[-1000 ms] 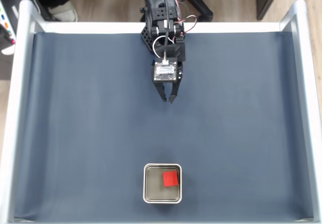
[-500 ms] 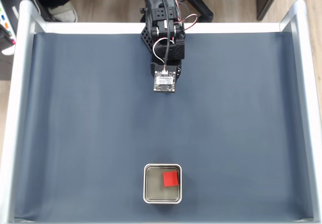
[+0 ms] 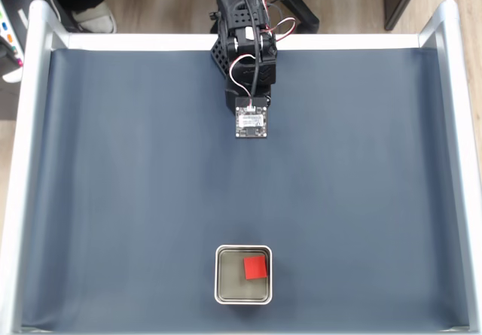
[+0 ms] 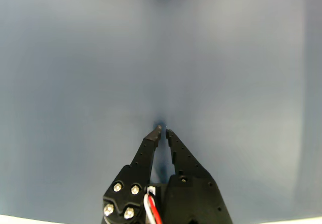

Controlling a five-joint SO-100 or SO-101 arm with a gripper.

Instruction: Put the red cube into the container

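A dark blue-grey mat [image 3: 135,199] covers a table framed by pale metal rails [image 3: 22,169], with wood flooring and a chair base beyond the far edge in the fixed view. The black arm [image 3: 245,41] reaches in from that far edge, folded close to its base, with red and white wires looped over it and a small circuit board [image 3: 251,122] facing the camera. Well apart from it, near the mat's near edge, sits the container [image 3: 223,296], a square silver-rimmed tin. The red cube [image 3: 256,267] lies flat inside it, toward the upper right corner of the dark interior as the fixed view shows it.

In the wrist view the gripper [image 4: 162,132] points down at bare mat, its two black fingers drawn almost together with only a sliver between the tips, pinching nothing.

Judged from this, the task looks finished: the cube is in the tin, the pincer is empty, and the arm sits far from both. Nothing seems left except perhaps parking the arm.

No brand, label or legible writing can be made out; any print on the circuit board is too small to read.
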